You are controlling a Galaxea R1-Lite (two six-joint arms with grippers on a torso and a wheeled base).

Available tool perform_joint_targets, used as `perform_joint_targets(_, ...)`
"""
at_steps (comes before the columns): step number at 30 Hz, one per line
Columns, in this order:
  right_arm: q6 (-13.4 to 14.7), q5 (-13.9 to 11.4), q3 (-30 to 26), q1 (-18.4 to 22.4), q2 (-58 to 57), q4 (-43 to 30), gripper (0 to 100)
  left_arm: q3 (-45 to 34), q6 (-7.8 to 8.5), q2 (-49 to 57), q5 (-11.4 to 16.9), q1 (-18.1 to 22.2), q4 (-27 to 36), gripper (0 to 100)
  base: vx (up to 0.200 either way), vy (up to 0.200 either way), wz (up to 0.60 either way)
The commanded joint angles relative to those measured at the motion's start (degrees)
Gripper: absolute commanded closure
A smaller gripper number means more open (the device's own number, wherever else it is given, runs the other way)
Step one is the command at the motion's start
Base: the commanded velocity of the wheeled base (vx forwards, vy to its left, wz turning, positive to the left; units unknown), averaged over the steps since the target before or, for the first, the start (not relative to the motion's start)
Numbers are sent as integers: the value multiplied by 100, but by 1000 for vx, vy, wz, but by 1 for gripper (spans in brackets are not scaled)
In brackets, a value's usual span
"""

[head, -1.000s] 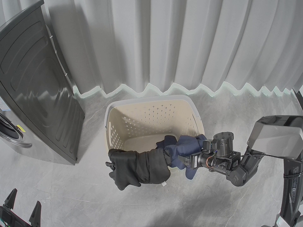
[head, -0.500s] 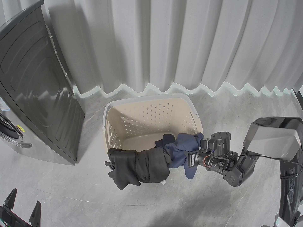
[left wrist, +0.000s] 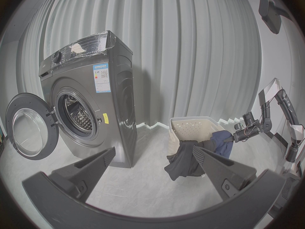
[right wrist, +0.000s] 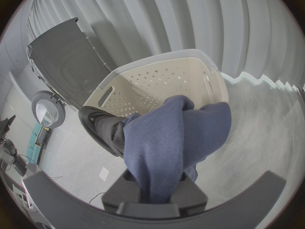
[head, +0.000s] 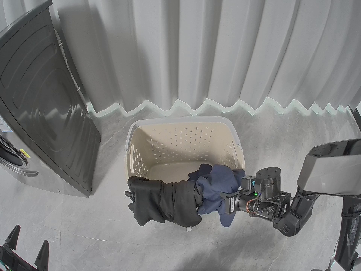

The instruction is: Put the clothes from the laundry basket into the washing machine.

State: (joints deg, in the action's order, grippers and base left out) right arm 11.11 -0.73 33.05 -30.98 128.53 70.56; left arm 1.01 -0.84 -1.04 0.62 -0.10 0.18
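1. The left gripper (head: 29, 241) sits nearest the robot, low over the grey floor (head: 94, 230) and well apart from the clothes. Its two dark fingers are spread wide with nothing between them, as its own wrist view (left wrist: 152, 156) also shows.
2. The right gripper (head: 225, 202) hangs just outside the near right corner of the laundry basket (head: 180, 123), pointing toward the robot's left. It is clenched on the blue garment (head: 216, 181). In the right wrist view the cloth bunches up out of the gripper (right wrist: 155, 188) and covers both fingers.
3. The blue garment (right wrist: 171, 134) lies directly in front of that gripper, heaped over the basket's near rim. Part of it rests inside the basket and a fold hangs down outside, under the gripper.
4. A dark grey garment (head: 165, 202) touches the blue one on its left side. It is draped along the near rim, with its bulk drooping down the outer wall toward the floor.
5. The cream basket stands upright on the floor, and the bare part of its bottom shows behind the clothes.
6. The washing machine (head: 37, 95) stands farther off to the left, well apart from the basket. In the left wrist view its round door (left wrist: 31, 126) is swung open and the drum opening (left wrist: 76, 113) is exposed.
7. A pleated white curtain (head: 207, 38) hangs behind everything.
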Motion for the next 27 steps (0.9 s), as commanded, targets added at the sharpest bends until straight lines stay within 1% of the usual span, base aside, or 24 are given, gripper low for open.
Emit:
perform_joint_targets(1,129,3,-624,-269,-662,160,100,-84,-4,104,-1,1,-1,0,0,0,0)
perform_joint_targets(6,146,12,-712,-251,-812,213,100,-84,-4,104,-1,1,-1,0,0,0,0)
perform_joint_targets(9,137,12,-730,-216,-820,397,100,-84,-4,104,-1,1,8,0,0,0,0)
perform_joint_targets(11,102,29,-765,-207,-917,775,100,-84,-4,104,-1,1,-1,0,0,0,0)
perform_joint_targets(13,67,38,-879,-233,-1154,854,100,-84,-4,104,-1,1,-1,0,0,0,0)
perform_joint_targets(16,76,91,-1081,-304,-1664,845,100,-84,-4,104,-1,1,8,0,0,0,0)
perform_joint_targets(17,76,152,-1160,-356,-1831,845,100,-84,-4,104,-1,1,-1,0,0,0,0)
perform_joint_targets(18,76,152,-1160,-356,-1831,845,100,-84,-4,104,-1,1,-1,0,0,0,0)
perform_joint_targets(19,67,275,-1266,-471,-2183,837,100,-84,-4,104,-1,1,-1,0,0,0,0)
perform_joint_targets(20,58,302,-1319,-515,-2358,802,100,-84,-4,104,-1,1,-1,0,0,0,0)
perform_joint_targets(22,14,310,-1415,-585,-2771,749,100,-84,-4,104,-1,1,-1,0,0,0,0)
perform_joint_targets(25,-214,302,-1459,-673,-3334,635,100,-84,5,104,-1,1,8,0,0,0,0)
perform_joint_targets(27,-284,302,-1415,-761,-3712,511,100,-84,-4,104,-1,1,-1,0,0,0,0)
